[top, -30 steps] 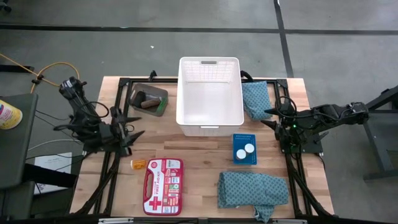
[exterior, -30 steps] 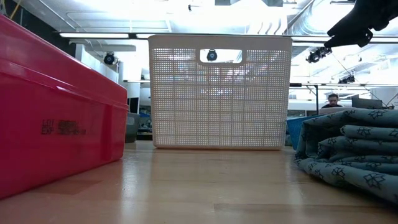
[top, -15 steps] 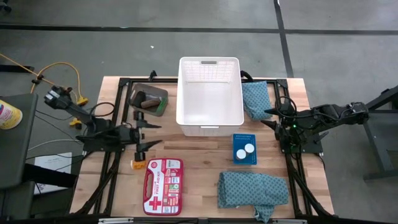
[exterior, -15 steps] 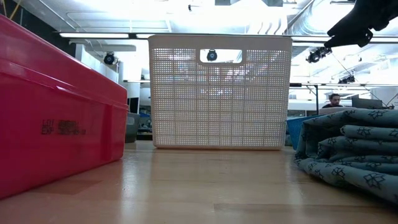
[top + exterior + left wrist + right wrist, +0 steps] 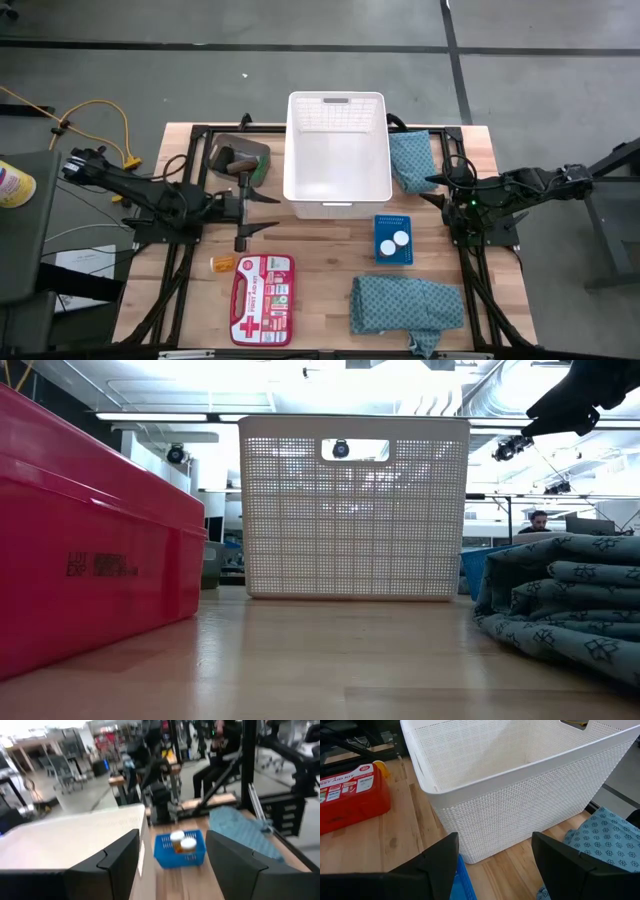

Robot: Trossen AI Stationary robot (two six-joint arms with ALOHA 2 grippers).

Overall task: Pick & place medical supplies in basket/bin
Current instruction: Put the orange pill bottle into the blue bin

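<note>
The white basket (image 5: 337,155) stands at the table's far middle. Left of it, the dark bin (image 5: 238,160) holds a brown roll and a green piece. One teal cloth (image 5: 412,160) lies right of the basket, another (image 5: 405,305) near the front edge. A blue tray (image 5: 393,240) holds two white caps. The orange bottle (image 5: 222,263) lies on its side left of the red kit. My left gripper (image 5: 270,213) hangs open above the table, level, pointing toward the tray (image 5: 180,851). My right gripper (image 5: 432,190) waits open at the right, facing the basket (image 5: 520,775).
A red first aid kit (image 5: 262,298) lies near the front edge, left of the middle; it fills the low view's left (image 5: 90,530). Bare wood lies between the kit, the basket and the tray. People and furniture show in the room beyond.
My left gripper has swung toward the table's right, away from the left edge, and has turned from slanting toward the near edge until it points straight at the blue tray. It has stayed open.
</note>
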